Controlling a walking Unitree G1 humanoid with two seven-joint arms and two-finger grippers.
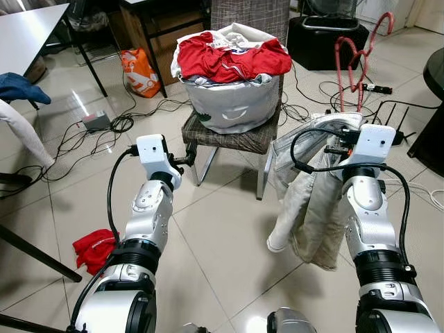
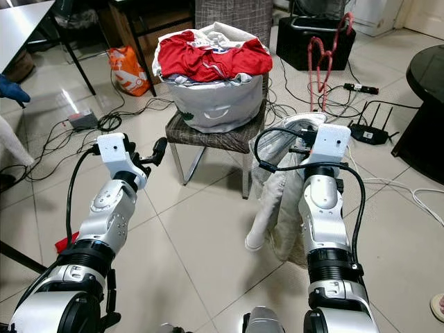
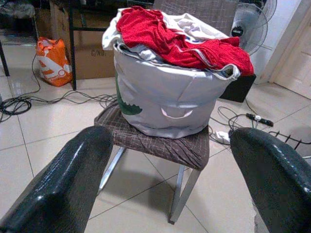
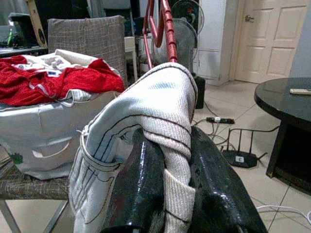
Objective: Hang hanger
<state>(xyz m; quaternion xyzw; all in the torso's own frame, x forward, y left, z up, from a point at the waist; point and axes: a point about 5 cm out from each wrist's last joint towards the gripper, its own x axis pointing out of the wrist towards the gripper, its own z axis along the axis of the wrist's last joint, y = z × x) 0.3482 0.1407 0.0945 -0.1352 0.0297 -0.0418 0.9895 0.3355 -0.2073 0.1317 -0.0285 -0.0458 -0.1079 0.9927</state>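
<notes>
Ahead, at twelve o'clock in the head views, a grey laundry bag [image 1: 232,104] heaped with red clothes [image 1: 232,57] sits on the woven seat of a metal-legged chair [image 1: 232,139]. The right gripper [image 4: 170,194] is held up at about two o'clock, its two black fingers [image 4: 141,184] pinched nearly together on a pale, off-white garment [image 1: 305,208]; the cloth is squeezed between them and drapes down beside the silver right forearm towards the tiled floor [image 1: 215,243]. A red hanger [image 1: 361,59] rises out of the top of that garment, its hook curling up at one o'clock, above and beyond the gripper. The right wrist view shows the hanger's ribbed red wire emerging just behind the folded cloth.

The left gripper [image 3: 170,184] is raised at about eleven o'clock, near the chair's front left corner, with its jaws spread wide and nothing between them; its wrist camera looks straight at the bag and chair through the gap.

A small red cloth [image 1: 94,250] lies on the floor at eight o'clock beside a dark table leg. An orange bag [image 1: 139,71] stands at eleven o'clock farther off, with black cables [image 1: 90,139] trailing across the tiles. A black router [image 2: 368,128] sits on the floor at two o'clock.
</notes>
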